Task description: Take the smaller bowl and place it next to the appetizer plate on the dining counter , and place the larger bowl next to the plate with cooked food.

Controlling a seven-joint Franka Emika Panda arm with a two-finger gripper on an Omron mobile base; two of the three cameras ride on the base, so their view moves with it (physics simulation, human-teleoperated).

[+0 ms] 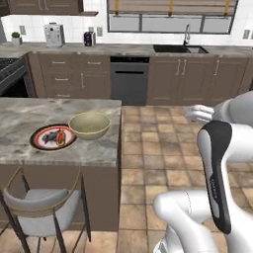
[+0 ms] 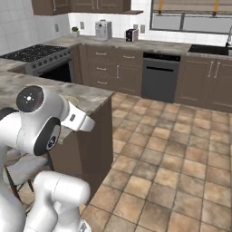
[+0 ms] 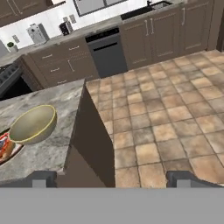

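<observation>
Hand view: fingers (image 3: 116,178) apart, empty — larger bowl (image 3: 33,124) lies upper-left on the table (image 3: 48,153), beside the plate (image 3: 5,148).

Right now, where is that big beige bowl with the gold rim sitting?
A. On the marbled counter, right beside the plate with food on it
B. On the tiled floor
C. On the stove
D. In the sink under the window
A: in the left base view the larger bowl rests on the dining counter, right up against the plate with cooked food, far from the sink.
</observation>
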